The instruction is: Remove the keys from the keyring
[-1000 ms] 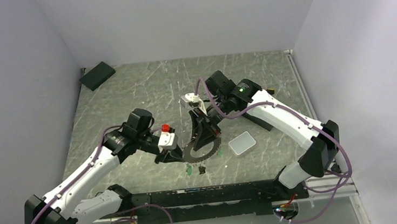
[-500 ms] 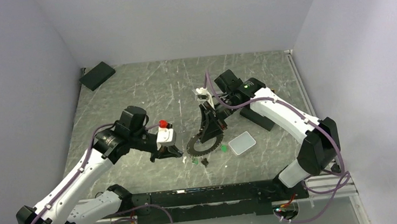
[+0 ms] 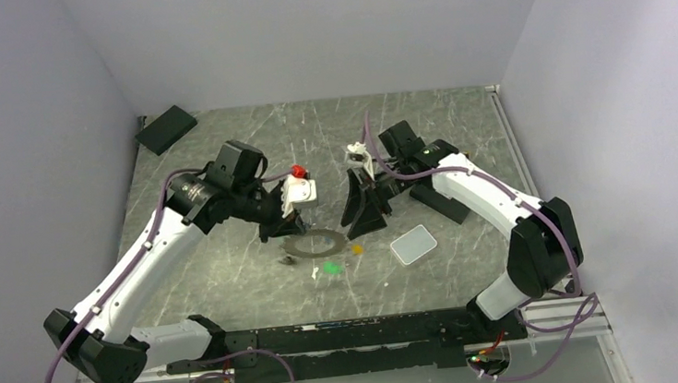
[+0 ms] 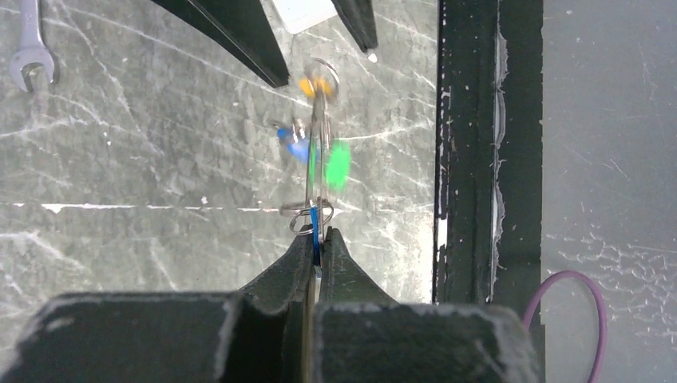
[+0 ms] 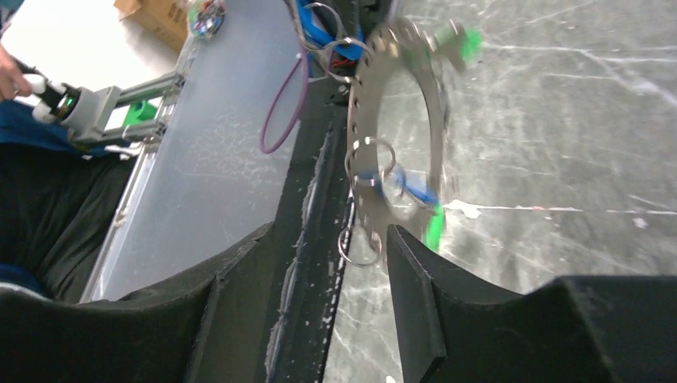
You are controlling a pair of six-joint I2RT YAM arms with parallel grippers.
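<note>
The keyring (image 3: 314, 245) is a flat silver ring with small keys and coloured tags strung round it. It hangs well above the table between my arms. My left gripper (image 3: 292, 230) is shut on its back left edge beside a blue tag (image 4: 318, 227). In the left wrist view the keyring (image 4: 318, 152) is edge-on, with orange, blue and green tags blurred. My right gripper (image 3: 365, 227) is open just right of the ring, not touching it. In the right wrist view the keyring (image 5: 399, 136) hangs ahead of my open gripper (image 5: 327, 259), with green (image 5: 435, 227) and blue tags.
A grey rounded square pad (image 3: 413, 244) lies right of the ring. A black block (image 3: 166, 129) sits at the back left. A black bar (image 3: 438, 203) lies under the right arm. A silver wrench (image 4: 28, 48) lies on the table. The black front rail (image 3: 357, 333) runs along the near edge.
The right gripper has let go of the keyring and drawn back to the right. The left arm has swung up and towards the back, carrying the ring with it.
</note>
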